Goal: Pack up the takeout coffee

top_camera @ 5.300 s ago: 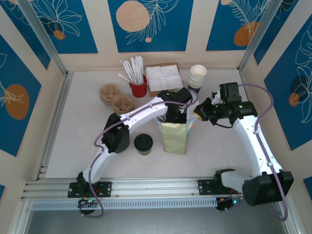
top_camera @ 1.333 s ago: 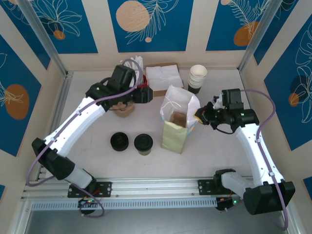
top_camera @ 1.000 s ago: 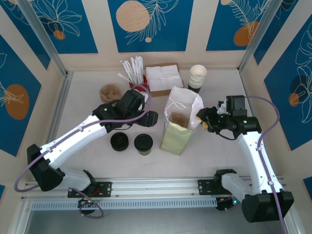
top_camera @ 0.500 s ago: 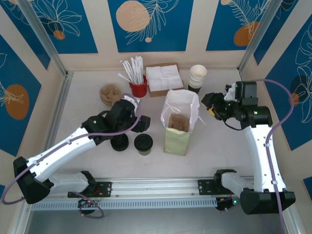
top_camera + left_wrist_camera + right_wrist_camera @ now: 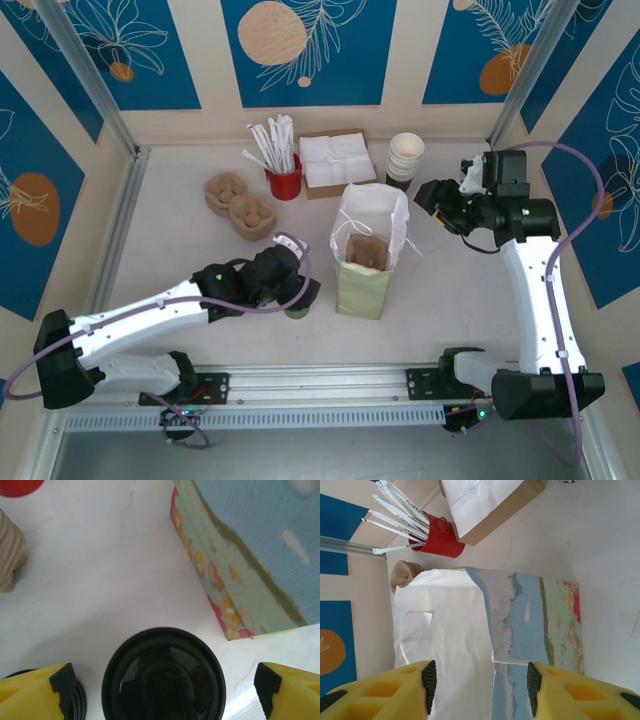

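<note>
Top external view gives us the white table (image 5: 170, 250) first; on it the paper bag (image 5: 365, 265) stands upright, mouth open, between the two arms; the right gripper (image 5: 480, 682) hangs near the bag's upper part, its yellow fingers (image 5: 385, 692) partly open and holding nothing; the left gripper (image 5: 165, 687) sits low, just left of the bag, fingers parted either side of the takeout coffee (image 5: 164, 672) without touching it; the coffee stands upright on the table near the bag's bottom corner; farther back, we see a red straw cup (image 5: 284, 183).
</note>
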